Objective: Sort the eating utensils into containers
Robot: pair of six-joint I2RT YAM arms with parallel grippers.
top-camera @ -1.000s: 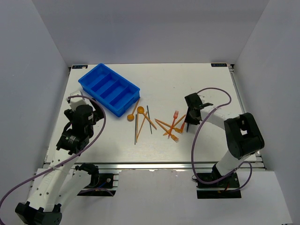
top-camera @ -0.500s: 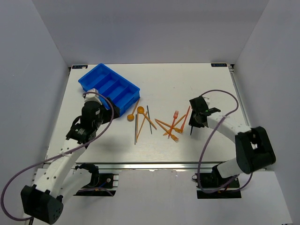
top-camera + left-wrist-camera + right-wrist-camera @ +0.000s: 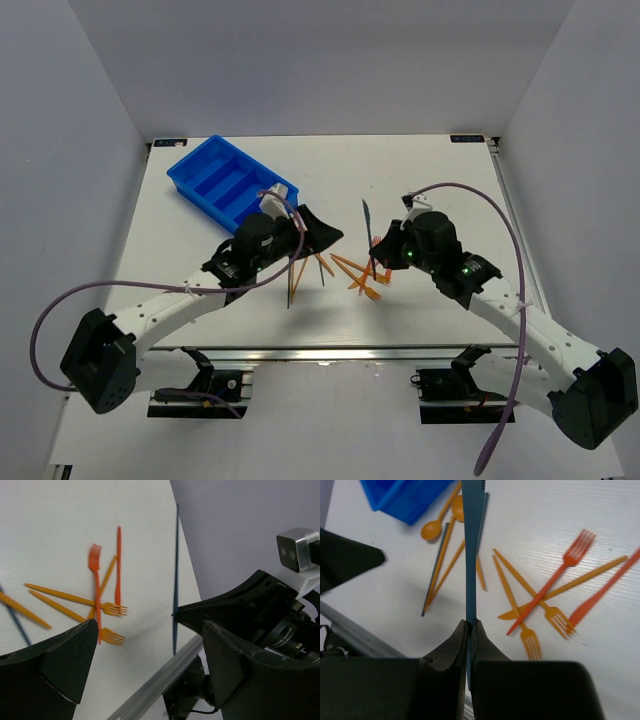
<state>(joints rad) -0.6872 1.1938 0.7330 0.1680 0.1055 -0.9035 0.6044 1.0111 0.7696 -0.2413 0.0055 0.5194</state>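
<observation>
Blue knife (image 3: 471,555) pinched partway along the handle between the closed fingers of the right gripper (image 3: 470,625), lifted off the table (image 3: 450,180) and crosswise to the fingers, above the scattered pieces and not yet at the tray (image 3: 222,180). Left gripper (image 3: 150,627) spread wide and holding nothing, hovering near the same cluster. Lying flat and partly crossed on the table: orange forks (image 3: 540,642), a red fork (image 3: 560,567), two orange spoons (image 3: 431,530) and a dark grey stick (image 3: 434,577), the spoons nearest the tray. Judged from thin plastic build: very light, fairly stiff yet springy, smooth and likely slippery, prone to swivel in an end pinch. Best taken across the narrow width of the handle, near mid-length, one piece at a time where crossed. No brand, label or writing legible anywhere.
</observation>
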